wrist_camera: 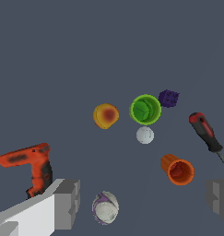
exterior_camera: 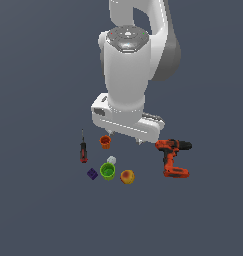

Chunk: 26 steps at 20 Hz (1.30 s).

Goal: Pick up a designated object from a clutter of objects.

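The designated object, a yellow-orange peach (exterior_camera: 127,176) (wrist_camera: 105,115) with a red blush, lies on the floor at the near edge of the clutter of objects. It is just to the exterior view's right of the green cup (exterior_camera: 108,171) (wrist_camera: 145,109). My gripper (exterior_camera: 125,138) (wrist_camera: 143,200) hangs open above the floor behind the clutter, apart from the peach and holding nothing. Its grey fingers (wrist_camera: 67,203) stand wide apart. In the wrist view a whitish ball (wrist_camera: 105,207) lies on the floor below them; the hand hides it in the exterior view.
A red-black power drill (exterior_camera: 172,157) (wrist_camera: 28,166) lies at the exterior view's right. A red-handled screwdriver (exterior_camera: 83,149) (wrist_camera: 206,133) lies at its left. An orange cup (exterior_camera: 105,142) (wrist_camera: 177,170), a small white ball (exterior_camera: 111,160) (wrist_camera: 144,135) and a purple cube (exterior_camera: 92,173) (wrist_camera: 168,98) surround the green cup.
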Each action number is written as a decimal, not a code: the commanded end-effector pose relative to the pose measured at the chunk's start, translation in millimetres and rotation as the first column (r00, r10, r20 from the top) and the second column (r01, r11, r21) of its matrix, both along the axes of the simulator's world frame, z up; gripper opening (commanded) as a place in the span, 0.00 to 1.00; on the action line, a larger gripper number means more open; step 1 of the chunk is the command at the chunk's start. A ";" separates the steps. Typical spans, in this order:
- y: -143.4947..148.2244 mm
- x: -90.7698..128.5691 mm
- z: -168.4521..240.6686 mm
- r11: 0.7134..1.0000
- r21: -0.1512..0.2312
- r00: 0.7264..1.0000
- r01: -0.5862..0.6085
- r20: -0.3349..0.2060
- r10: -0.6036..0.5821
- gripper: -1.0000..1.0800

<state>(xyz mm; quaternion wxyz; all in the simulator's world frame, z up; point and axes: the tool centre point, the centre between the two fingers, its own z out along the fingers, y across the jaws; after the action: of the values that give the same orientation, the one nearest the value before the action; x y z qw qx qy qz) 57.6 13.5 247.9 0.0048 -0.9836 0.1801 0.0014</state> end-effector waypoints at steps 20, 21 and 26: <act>13.4 51.9 -125.4 0.850 -0.004 0.850 0.527 -0.003 -0.527 0.96; 13.7 53.1 -130.2 0.839 -0.005 0.839 0.543 -0.003 -0.543 0.96; 15.2 57.5 -149.3 0.795 -0.008 0.795 0.606 -0.001 -0.606 0.96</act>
<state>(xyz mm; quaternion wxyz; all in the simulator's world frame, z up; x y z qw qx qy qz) 113.6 28.4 103.8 0.0014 -0.8799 0.4752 0.0016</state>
